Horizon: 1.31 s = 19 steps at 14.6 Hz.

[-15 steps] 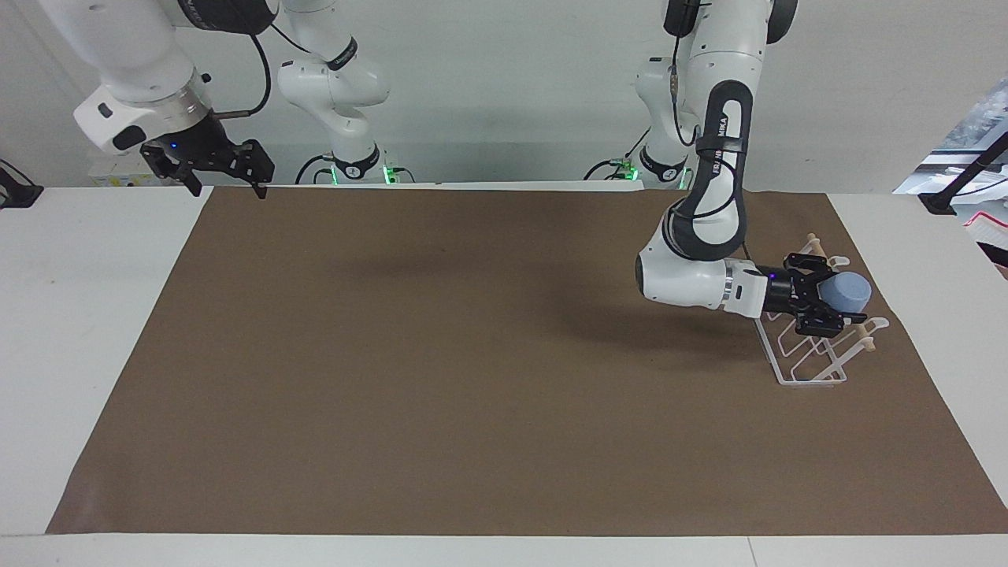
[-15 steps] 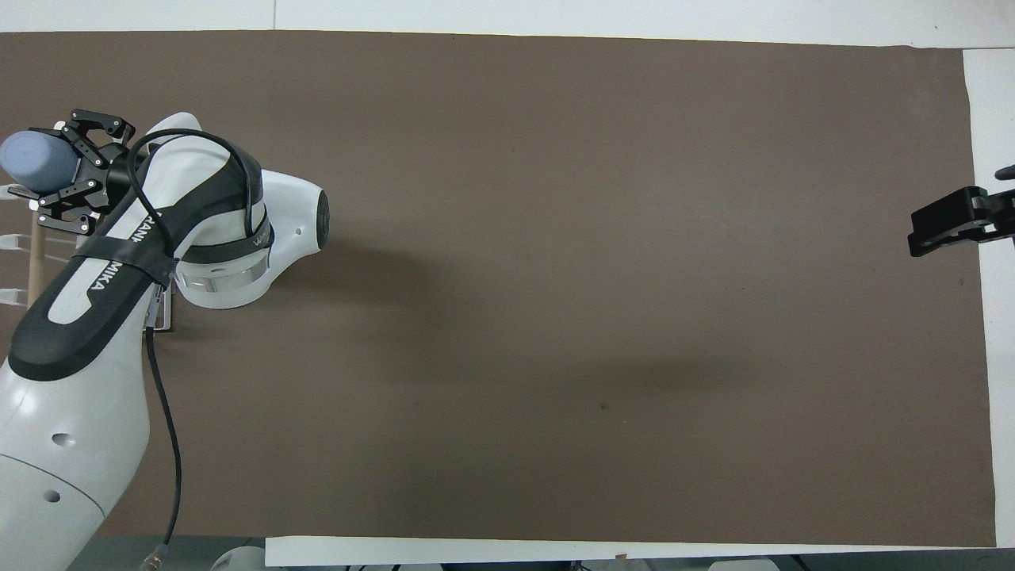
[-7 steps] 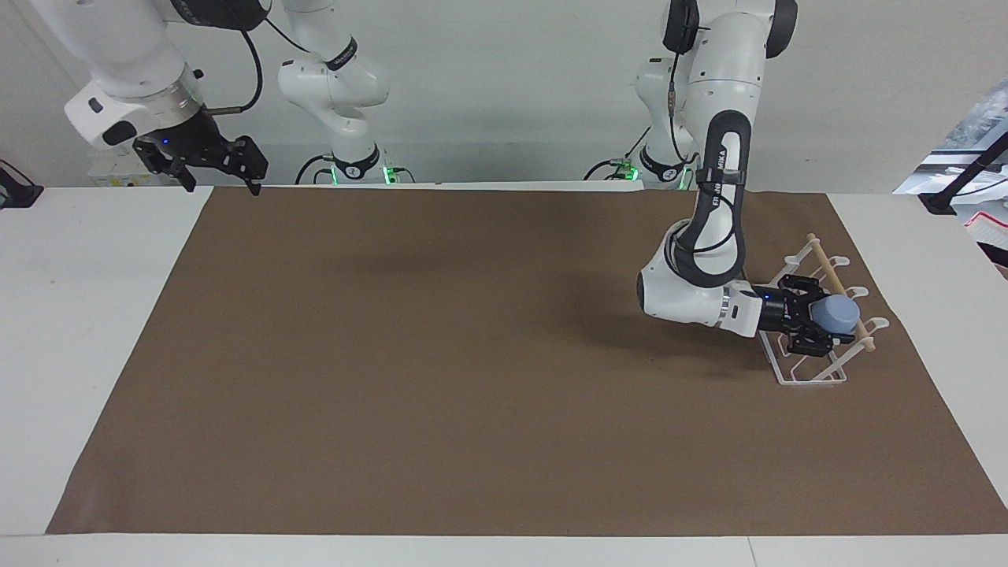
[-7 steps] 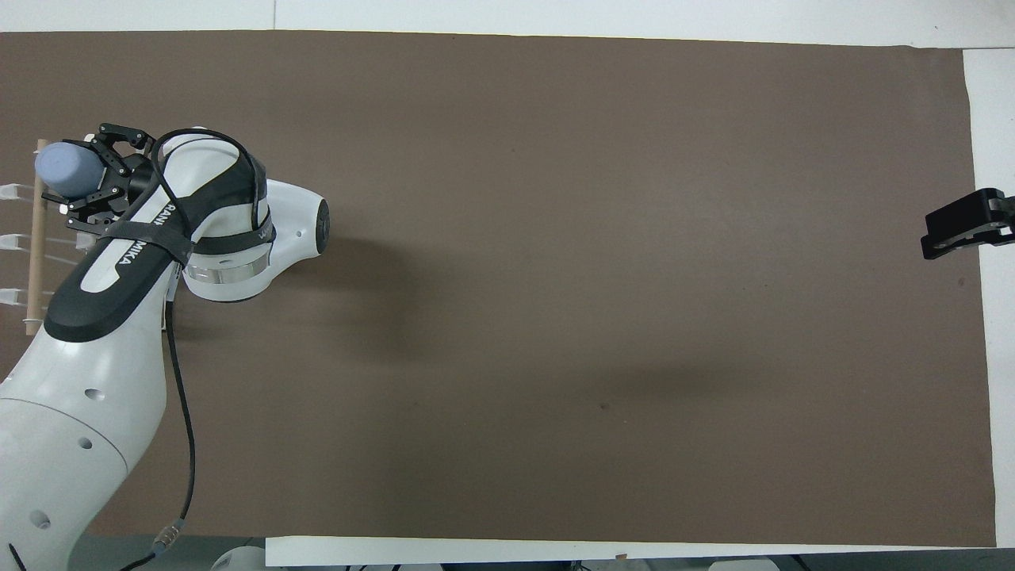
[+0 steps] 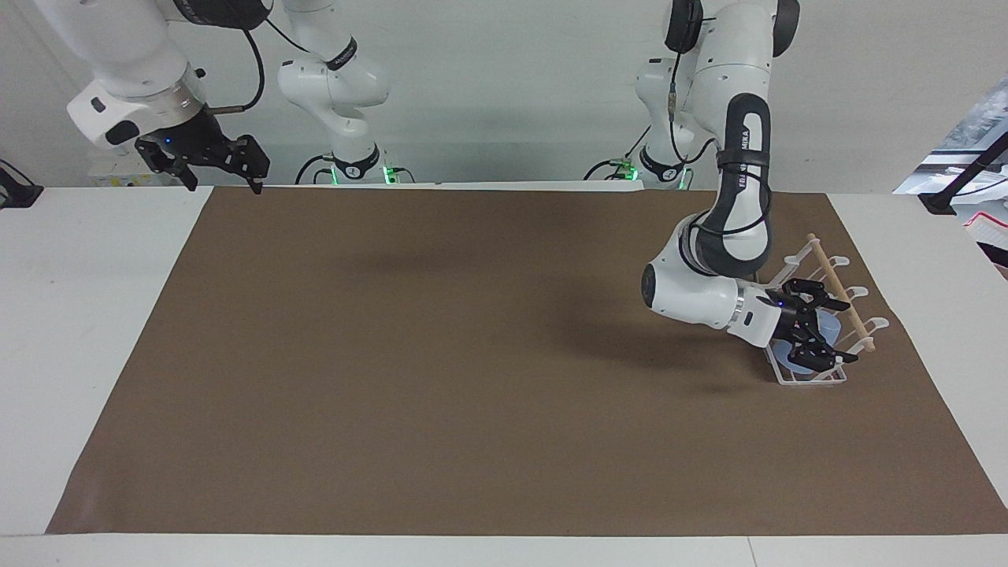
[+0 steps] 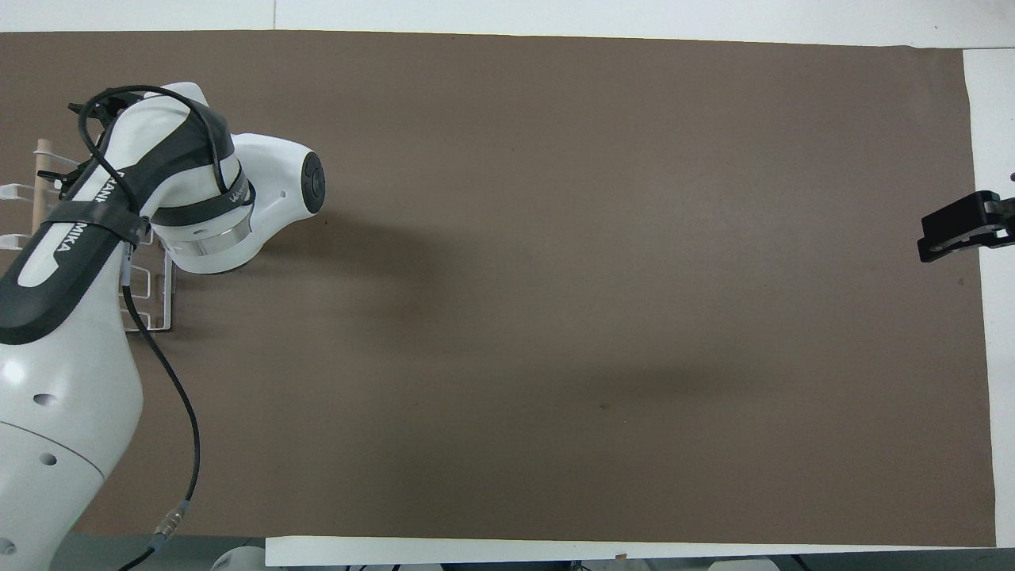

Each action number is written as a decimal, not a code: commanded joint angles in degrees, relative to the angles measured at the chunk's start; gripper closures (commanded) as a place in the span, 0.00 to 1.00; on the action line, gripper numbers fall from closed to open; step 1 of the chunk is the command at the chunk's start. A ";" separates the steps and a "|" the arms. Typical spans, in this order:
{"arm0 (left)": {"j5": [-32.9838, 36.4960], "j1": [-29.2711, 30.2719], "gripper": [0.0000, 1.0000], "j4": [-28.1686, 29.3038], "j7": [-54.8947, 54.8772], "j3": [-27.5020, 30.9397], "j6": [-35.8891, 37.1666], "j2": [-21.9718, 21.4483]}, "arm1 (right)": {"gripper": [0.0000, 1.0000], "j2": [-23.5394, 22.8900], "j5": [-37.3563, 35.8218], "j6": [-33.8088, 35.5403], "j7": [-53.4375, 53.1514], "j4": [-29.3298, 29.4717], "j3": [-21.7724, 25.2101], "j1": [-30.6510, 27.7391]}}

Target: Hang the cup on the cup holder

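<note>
Down at the left arm's end of the table, the left gripper [image 5: 819, 335] is angled into the cup holder [image 5: 823, 380], its jaws open above the cup [image 5: 797, 361], which sits low among the white wire prongs with its rim toward the base frame. The fingers are apart, not pressing it. Meanwhile the right gripper [image 5: 224, 175] waits over the table's corner near its own base, jaws apart.

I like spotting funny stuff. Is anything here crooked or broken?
Nothing looks broken or spilled. The cup sits tilted low inside the cup holder, with the left gripper open above it. The right gripper waits over the table edge.
</note>
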<state>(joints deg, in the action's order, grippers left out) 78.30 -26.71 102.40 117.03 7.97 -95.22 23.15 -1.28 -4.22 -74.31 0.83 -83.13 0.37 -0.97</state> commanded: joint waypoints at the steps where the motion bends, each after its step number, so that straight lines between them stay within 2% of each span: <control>1: -7.59 2.00 0.01 0.26 -10.89 -0.23 -3.71 -6.86 | 0.00 2.15 0.00 0.13 0.93 -3.26 -0.37 -0.44; 3: -17.69 3.41 0.00 0.17 -21.01 0.12 -4.79 -10.82 | 0.00 2.24 0.00 0.13 0.93 -3.36 -0.37 -0.44; 5: -23.69 5.52 0.00 1.04 -27.09 -0.06 -4.97 -14.43 | 0.00 2.24 0.00 0.13 1.01 -3.36 -0.37 -0.44; 6: -27.46 6.66 0.00 1.31 -31.47 -0.23 -5.41 -15.23 | 0.00 2.24 0.00 0.13 0.93 -3.36 -0.37 -0.44; 8: -39.48 9.47 0.00 0.96 -42.80 0.20 -8.47 -16.28 | 0.00 2.24 0.00 0.13 1.01 -3.36 -0.37 -0.44; 10: -45.58 13.33 0.00 0.78 -52.21 0.21 -9.28 -18.30 | 0.00 2.24 0.00 0.13 1.01 -3.36 -0.37 -0.44; 12: -51.98 14.66 0.00 0.78 -63.09 0.38 -9.10 -20.58 | 0.00 2.24 0.00 0.13 1.01 -3.36 -0.37 -0.44; 14: -56.57 15.02 0.00 0.61 -73.73 0.38 -8.23 -22.95 | 0.00 2.24 0.00 0.13 1.01 -3.36 -0.37 -0.44; 17: -68.42 15.63 0.00 0.17 -94.29 0.38 -4.90 -25.16 | 0.00 2.24 0.00 0.13 1.01 -3.36 -0.37 -0.44; 19: -73.52 16.68 0.00 -2.89 -104.58 0.12 0.97 -25.08 | 0.00 2.24 0.00 0.13 1.01 -3.36 -0.37 -0.44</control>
<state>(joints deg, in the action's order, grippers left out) 9.20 -11.49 101.32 22.04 8.52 -98.79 -1.44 -0.40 -4.22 -74.08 0.83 -84.91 0.35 -0.96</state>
